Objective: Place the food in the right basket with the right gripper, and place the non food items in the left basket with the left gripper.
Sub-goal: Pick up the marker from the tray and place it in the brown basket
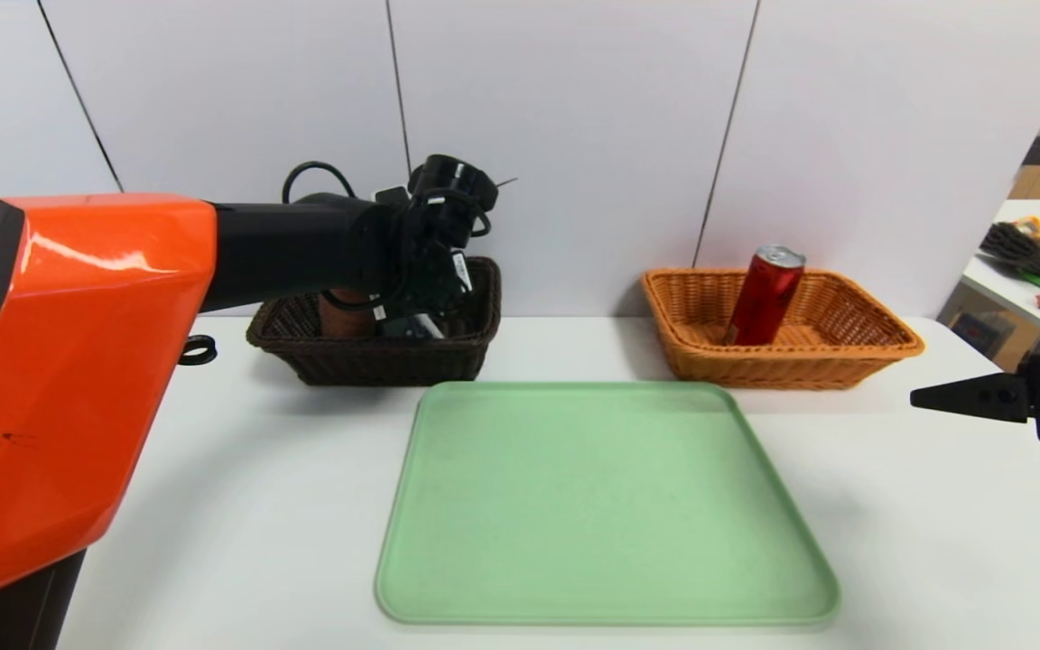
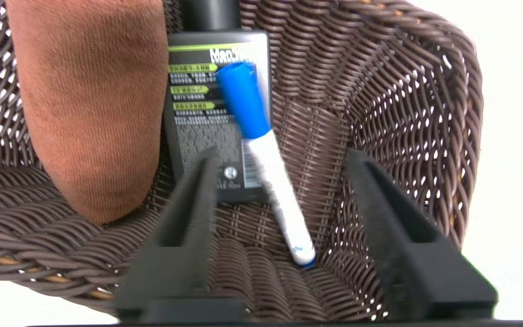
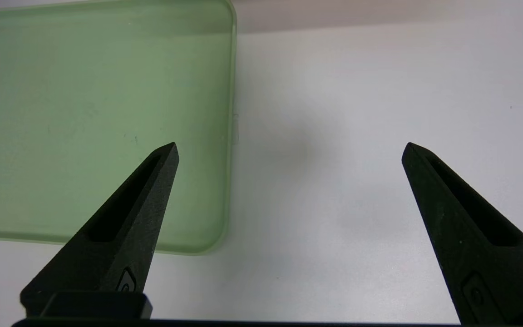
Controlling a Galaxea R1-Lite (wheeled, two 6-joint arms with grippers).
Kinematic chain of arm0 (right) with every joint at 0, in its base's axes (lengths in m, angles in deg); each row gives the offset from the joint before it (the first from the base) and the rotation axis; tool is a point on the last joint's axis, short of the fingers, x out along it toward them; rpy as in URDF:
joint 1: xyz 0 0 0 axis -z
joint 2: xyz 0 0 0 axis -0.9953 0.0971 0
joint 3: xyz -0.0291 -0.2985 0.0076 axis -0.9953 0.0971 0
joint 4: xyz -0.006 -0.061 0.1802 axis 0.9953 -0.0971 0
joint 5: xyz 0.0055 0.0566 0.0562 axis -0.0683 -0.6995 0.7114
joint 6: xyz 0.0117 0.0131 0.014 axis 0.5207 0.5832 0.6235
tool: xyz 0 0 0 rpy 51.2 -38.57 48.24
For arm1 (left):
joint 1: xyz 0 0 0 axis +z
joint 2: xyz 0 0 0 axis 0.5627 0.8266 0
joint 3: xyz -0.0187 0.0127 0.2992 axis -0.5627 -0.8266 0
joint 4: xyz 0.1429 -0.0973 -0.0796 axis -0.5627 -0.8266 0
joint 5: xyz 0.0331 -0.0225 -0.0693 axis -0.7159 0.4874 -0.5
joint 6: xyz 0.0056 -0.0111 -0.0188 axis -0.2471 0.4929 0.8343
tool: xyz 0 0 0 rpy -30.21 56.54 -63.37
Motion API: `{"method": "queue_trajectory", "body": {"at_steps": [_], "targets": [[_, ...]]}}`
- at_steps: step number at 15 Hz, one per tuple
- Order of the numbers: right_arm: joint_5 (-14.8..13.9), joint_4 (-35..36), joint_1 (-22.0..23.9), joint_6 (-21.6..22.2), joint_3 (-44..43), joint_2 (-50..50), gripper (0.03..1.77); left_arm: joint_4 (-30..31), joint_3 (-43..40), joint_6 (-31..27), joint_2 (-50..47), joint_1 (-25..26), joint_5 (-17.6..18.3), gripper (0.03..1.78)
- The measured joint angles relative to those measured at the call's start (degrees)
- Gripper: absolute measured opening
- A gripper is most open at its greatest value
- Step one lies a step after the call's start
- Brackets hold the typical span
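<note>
White tabletop (image 1: 890, 506), pale panelled wall behind. Smooth green tray (image 1: 601, 506) centre, rounded corners. Dark brown woven left basket (image 1: 376, 357) holds fuzzy brown towel (image 2: 89, 104), dark pump bottle (image 2: 198, 113), and white marker (image 2: 270, 168) with blue cap lying across the bottle. Left gripper (image 2: 284, 218) reaches into it, fingers spread wide, holding nothing. Slim red can (image 1: 764, 296) leans inside orange wicker right basket (image 1: 845, 357). Right gripper (image 3: 288, 150) hangs over bare table just beside tray, fingers wide apart.
</note>
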Motion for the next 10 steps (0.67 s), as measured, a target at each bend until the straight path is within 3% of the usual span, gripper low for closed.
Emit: {"method": "queue_trajectory", "body": {"at_steps": [5,10], "targets": [[-0.02,-0.04,0.10,-0.09,0.00,0.00,1.70,-0.39,0.00,-0.02,0.00,-0.02,-0.02,1.37],[0.00,-0.06,0.10,-0.11,0.02,-0.06,1.70,-0.50,0.00,-0.06,-0.12,-0.09,-0.06,1.53]]}}
